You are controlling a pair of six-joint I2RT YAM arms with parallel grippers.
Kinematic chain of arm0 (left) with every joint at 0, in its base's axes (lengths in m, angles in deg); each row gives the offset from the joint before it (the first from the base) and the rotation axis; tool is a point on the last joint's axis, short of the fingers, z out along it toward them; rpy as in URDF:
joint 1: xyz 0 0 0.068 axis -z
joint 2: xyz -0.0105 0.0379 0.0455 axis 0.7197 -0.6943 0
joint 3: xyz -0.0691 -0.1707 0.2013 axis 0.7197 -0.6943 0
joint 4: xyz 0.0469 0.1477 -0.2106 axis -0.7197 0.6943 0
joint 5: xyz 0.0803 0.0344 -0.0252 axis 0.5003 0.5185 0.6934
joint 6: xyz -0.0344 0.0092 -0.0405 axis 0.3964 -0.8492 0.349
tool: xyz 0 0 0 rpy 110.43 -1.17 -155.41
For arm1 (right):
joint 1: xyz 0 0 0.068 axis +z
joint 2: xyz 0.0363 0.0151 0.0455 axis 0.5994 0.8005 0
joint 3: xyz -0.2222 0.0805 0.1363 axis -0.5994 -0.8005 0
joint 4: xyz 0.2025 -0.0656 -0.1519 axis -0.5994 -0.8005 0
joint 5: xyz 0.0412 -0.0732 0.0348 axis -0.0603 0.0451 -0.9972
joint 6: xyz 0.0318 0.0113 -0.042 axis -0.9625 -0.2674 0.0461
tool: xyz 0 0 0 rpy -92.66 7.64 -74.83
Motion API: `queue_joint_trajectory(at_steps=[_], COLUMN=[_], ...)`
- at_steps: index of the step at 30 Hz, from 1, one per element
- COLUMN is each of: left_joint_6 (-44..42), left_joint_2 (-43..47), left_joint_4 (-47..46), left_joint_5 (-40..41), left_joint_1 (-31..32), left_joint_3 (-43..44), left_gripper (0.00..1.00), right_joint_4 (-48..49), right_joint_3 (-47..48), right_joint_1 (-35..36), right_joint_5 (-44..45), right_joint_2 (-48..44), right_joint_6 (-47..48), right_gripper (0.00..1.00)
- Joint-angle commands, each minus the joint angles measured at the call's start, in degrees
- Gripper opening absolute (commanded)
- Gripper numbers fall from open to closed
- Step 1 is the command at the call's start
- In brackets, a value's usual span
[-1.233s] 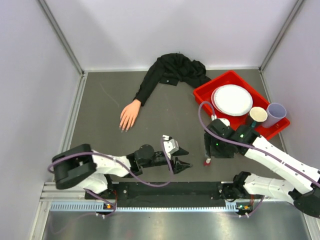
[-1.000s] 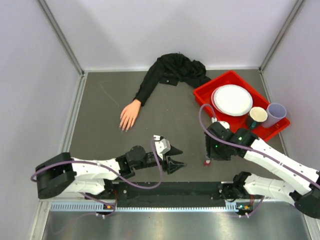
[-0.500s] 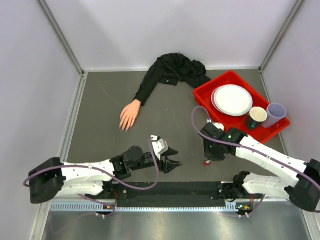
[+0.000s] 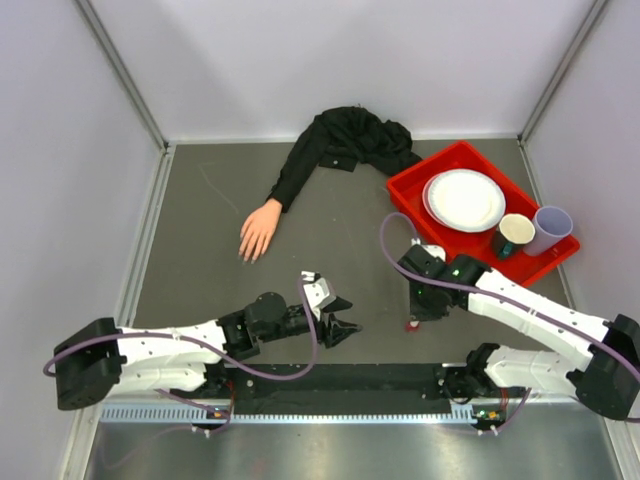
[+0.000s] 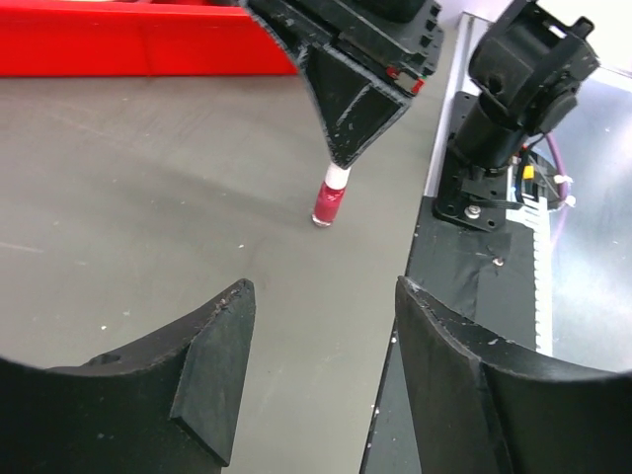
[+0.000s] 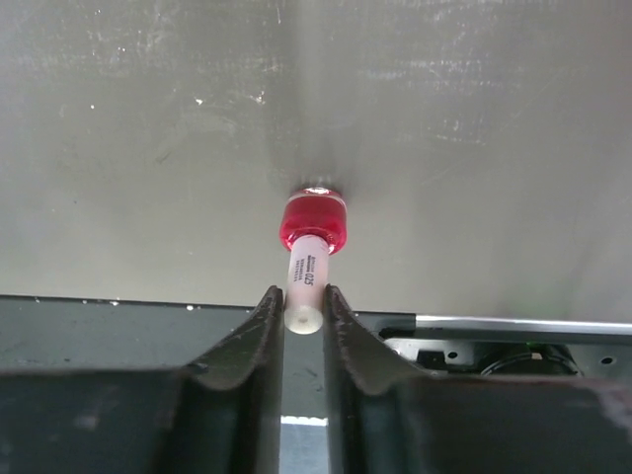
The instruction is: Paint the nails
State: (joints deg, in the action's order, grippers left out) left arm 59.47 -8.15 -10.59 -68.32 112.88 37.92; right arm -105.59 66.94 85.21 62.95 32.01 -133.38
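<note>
Right tool [image 6: 304, 296]: my two fingers are closed on the white cap of the bottle [image 6: 313, 222], coming at it from above.
Bottle: small and red, it stands upright on the grey worktop [image 4: 200, 280].
Left tool [image 4: 340, 322]: my jaws stand open and hold nothing. It is held well above the worktop, left of the bottle and apart from it, pointing towards it.
Nails [image 4: 247, 256]: they are on the hand [image 4: 259, 228], well apart from the bottle, left of it and farther back. They are too small for me to tell their colour.
Hand: it lies flat, palm down. Its black sleeve [image 4: 330, 145] runs back and away from the bottle.
Tray [image 4: 405, 185]: red, behind the bottle and to its right. It carries a white plate [image 4: 465, 198] and two cups [image 4: 516, 229].
</note>
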Motion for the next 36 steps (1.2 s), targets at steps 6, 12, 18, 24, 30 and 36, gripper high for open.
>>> queue_joint_trajectory(at_steps=[6,12,18,24,30,36], left_joint_6=[0.66,2.85,6.80,9.97,12.70,15.86], left_joint_2=[3.33,7.71,13.69,19.22,21.00,16.62], left_joint_4=[4.44,7.16,20.59,31.23,32.48,38.00], left_joint_5=[3.86,10.27,23.87,31.63,33.74,35.77], left_joint_1=[-0.93,-2.51,-2.78,-2.87,-2.87,-2.95], left_joint_3=[4.91,5.61,9.30,10.89,10.45,15.97], left_gripper=[0.64,0.60,0.58,0.58,0.58,0.66], right_joint_4=[0.07,3.67,4.73,3.59,6.13,6.66], right_joint_3=[5.57,13.74,23.59,27.99,29.05,30.01], right_joint_1=[0.93,2.50,4.70,5.58,5.94,5.94], right_joint_5=[2.41,4.26,7.16,10.50,8.84,7.08], right_joint_2=[1.59,10.53,21.36,29.01,29.37,23.51], right_joint_6=[2.61,4.81,2.71,-3.53,-2.22,3.93], right_gripper=[0.00,0.00,0.00,0.07,0.35,0.92])
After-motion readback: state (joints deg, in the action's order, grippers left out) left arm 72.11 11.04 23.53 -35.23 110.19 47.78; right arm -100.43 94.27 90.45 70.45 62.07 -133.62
